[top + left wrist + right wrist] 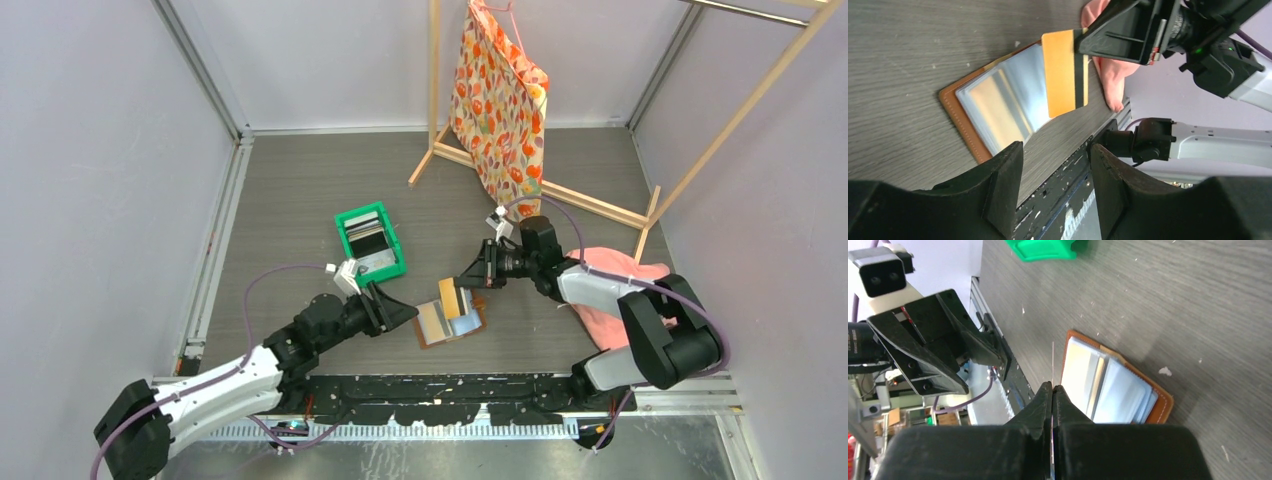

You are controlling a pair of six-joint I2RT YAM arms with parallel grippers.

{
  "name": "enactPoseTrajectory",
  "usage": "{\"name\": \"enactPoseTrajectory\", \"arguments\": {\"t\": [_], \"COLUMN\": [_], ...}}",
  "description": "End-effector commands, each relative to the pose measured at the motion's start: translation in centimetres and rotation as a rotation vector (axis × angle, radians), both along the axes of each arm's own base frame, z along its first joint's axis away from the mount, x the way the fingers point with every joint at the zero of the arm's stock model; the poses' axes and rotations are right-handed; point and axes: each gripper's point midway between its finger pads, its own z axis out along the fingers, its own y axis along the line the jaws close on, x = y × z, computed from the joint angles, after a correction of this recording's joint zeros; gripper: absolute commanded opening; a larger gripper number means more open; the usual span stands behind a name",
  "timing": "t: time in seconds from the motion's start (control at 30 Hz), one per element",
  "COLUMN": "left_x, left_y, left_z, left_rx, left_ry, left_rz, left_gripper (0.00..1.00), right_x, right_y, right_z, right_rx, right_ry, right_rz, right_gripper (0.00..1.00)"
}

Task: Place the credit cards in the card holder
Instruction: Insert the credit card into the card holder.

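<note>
The left gripper [404, 312] stands wide and empty, with a green plastic bin [378, 274] of cards at its eleven o'clock. At its three o'clock the brown leather card holder [960, 125] lies open. From the holder's one o'clock, the right gripper [1052, 390] pinches a gold, dark-striped plastic credit card [1063, 75] above it.

In the right wrist view the card [1053, 362] shows only its thin edge. Glare washes out the slots of the holder [993, 105]. The cards [367, 240] in the bin [382, 271] are too small to count.
</note>
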Motion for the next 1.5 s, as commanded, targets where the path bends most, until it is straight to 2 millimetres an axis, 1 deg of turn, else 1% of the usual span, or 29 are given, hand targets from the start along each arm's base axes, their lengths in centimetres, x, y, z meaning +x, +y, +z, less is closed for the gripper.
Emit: {"name": "enactPoseTrajectory", "arguments": {"t": [0.0, 0.07, 0.17, 0.27, 0.4, 0.43, 0.57, 0.73, 0.8, 0.9, 0.97, 1.03, 1.1, 1.23, 1.27, 1.3, 1.33, 1.4, 1.47], "left_x": [0.5, 0.3, 0.4, 0.9, 1.8, 2.0, 2.7, 3.2, 3.8, 4.2, 4.3, 4.3, 4.3, 4.1, 3.7, 3.5, 3.3, 2.8, 2.5], "left_y": [-0.7, -1.6, -2.9, -3.9, -4.7, -5.0, -5.8, -6.0, -5.9, -5.9, -6.1, -6.3, -6.4, -6.8, -6.9, -7.0, -7.0, -7.1, -7.0], "left_z": [0.5, 1.1, 2.2, 3.0, 4.4, 5.0, 6.3, 6.9, 6.9, 6.9, 7.2, 7.8, 8.2, 8.1, 8.1, 8.1, 8.2, 8.1, 7.8], "left_rx": [-0.073, -0.099, -0.117, -0.138, -0.195, -0.211, -0.248, -0.281, -0.288, -0.297, -0.306, -0.327, -0.344, -0.346, -0.344, -0.340, -0.333, -0.305, -0.267], "left_ry": [0.019, 0.000, -0.044, -0.070, -0.109, -0.118, -0.141, -0.133, -0.123, -0.111, -0.118, -0.135, -0.147, -0.157, -0.164, -0.178, -0.197, -0.221, -0.228], "left_rz": [0.021, -0.003, -0.036, -0.050, -0.036, -0.034, -0.028, -0.008, 0.027, 0.043, 0.043, 0.037, 0.027, 0.005, -0.018, -0.036, -0.051, -0.089, -0.121], "left_gripper": [0.54, 0.55, 0.57, 0.59, 0.61, 0.62, 0.63, 0.62, 0.59, 0.56, 0.51, 0.41, 0.34, 0.16, 0.10, 0.08, 0.06, 0.03, 0.02], "right_x": [2.3, 2.5, 2.3, 2.3, 2.1, 2.1, 1.8, 1.6, 1.5, 1.2, 1.0, 0.9, 0.8, 0.7, 0.5, 0.3, 0.2, -0.2, -0.7], "right_y": [0.6, 1.0, 1.7, 1.7, 1.7, 1.8, 1.9, 2.0, 2.0, 2.1, 2.2, 2.3, 2.4, 2.5, 2.5, 2.5, 2.5, 2.5, 2.6], "right_z": [0.7, 1.8, 4.8, 6.9, 8.3, 8.8, 9.8, 10.4, 10.6, 11.0, 11.0, 10.9, 10.8, 10.9, 11.0, 10.9, 11.0, 11.2, 11.2], "right_rx": [0.027, 0.068, 0.181, 0.244, 0.284, 0.301, 0.325, 0.346, 0.356, 0.368, 0.369, 0.369, 0.369, 0.369, 0.370, 0.368, 0.366, 0.357, 0.333], "right_ry": [-0.097, -0.102, -0.123, -0.141, -0.138, -0.141, -0.146, -0.144, -0.141, -0.141, -0.139, -0.134, -0.131, -0.138, -0.140, -0.145, -0.148, -0.158, -0.161], "right_rz": [-0.079, -0.076, -0.046, -0.043, -0.032, -0.029, -0.016, -0.005, 0.000, 0.014, 0.027, 0.035, 0.044, 0.059, 0.071, 0.084, 0.102, 0.149, 0.209], "right_gripper": [0.01, 0.01, 0.01, 0.01, 0.01, 0.01, 0.01, 0.01, 0.01, 0.01, 0.01, 0.01, 0.01, 0.01, 0.01, 0.02, 0.03, 0.17, 0.29]}}
